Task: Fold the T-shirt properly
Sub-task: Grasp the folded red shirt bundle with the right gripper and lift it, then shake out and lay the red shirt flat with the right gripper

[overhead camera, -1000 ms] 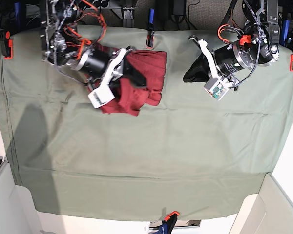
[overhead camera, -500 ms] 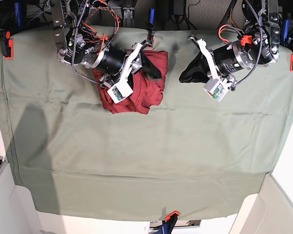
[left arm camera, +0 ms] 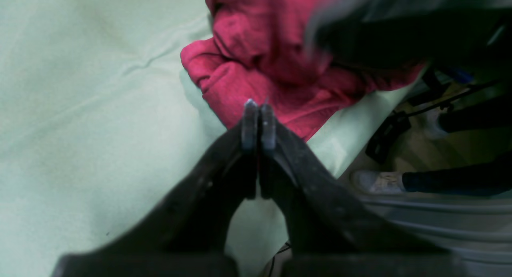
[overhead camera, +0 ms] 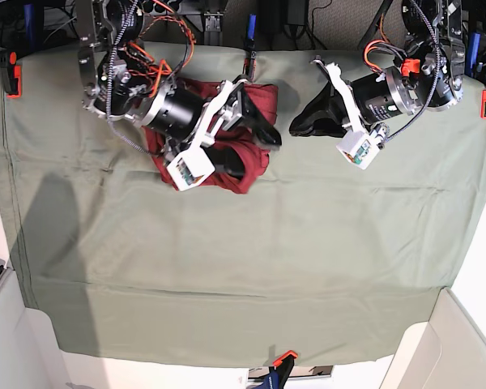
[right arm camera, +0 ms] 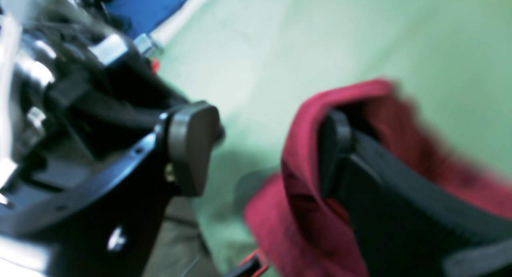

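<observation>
The shirt [overhead camera: 247,130] lies bunched in a heap on the green cloth [overhead camera: 251,267], at the far side of the table and left of centre in the base view. The right gripper [overhead camera: 255,150] sits over it with its jaws spread wide. In the right wrist view one finger [right arm camera: 336,149] is tucked under a raised fold of the shirt [right arm camera: 304,161], red knit wrapped around its inner face, while the other finger [right arm camera: 192,145] stands apart over bare cloth [right arm camera: 360,41]. Nothing is pinched between the two; the fabric hangs on the one finger only.

The left gripper [overhead camera: 296,126] is just right of the shirt, above the cloth and not touching the garment. Its jaws are pressed fully together and hold nothing; the left wrist view shows the two tips [left arm camera: 258,121] meeting with no gap, with the shirt [left arm camera: 272,65] beyond them and a dark blurred part of the other arm across its top.

No brand, label or readable writing shows on the shirt. White modules on both wrists carry small marks too small to read.

The heap is crumpled, with no clear collar, hem or sleeve to tell which way it points. In the base view its longer dimension runs roughly from far right to near left, and much of it is hidden under the right arm.

Orange clamps [overhead camera: 13,73] hold the cloth at the table edges.
</observation>
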{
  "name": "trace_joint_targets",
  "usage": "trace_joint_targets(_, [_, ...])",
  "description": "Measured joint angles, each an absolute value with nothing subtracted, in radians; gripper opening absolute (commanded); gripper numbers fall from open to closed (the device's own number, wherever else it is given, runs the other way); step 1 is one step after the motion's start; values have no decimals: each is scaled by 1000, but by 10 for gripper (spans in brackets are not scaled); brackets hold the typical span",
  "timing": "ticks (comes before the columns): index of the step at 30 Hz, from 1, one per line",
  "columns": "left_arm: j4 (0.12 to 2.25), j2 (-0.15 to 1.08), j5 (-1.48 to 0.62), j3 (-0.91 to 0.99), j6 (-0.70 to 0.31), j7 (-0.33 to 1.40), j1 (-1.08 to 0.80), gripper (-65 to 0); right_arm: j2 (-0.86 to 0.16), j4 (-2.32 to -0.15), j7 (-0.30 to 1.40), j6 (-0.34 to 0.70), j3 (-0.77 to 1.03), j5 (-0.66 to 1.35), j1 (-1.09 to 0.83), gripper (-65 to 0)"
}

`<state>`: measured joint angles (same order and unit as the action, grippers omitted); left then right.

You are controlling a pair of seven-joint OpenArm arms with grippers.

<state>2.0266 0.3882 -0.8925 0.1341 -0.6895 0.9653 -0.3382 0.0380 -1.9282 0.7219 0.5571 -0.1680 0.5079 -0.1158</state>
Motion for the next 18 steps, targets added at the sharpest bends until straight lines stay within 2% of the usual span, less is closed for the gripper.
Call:
trace_joint_targets(5, [2027,388,-895,134,-690,999,-340,-650,-6,-2025,722,557,-51,444,-117,-273])
trace_joint_targets(13, [2027,378,-930,121,-690,1005,-427,-650,-137,-2021,726,550,204,462,-134,-273])
trace_joint_targets(18, [2027,324,-875,34,-690,991,-435,-650,-175,-2014,730,550,266,511,-188,-272])
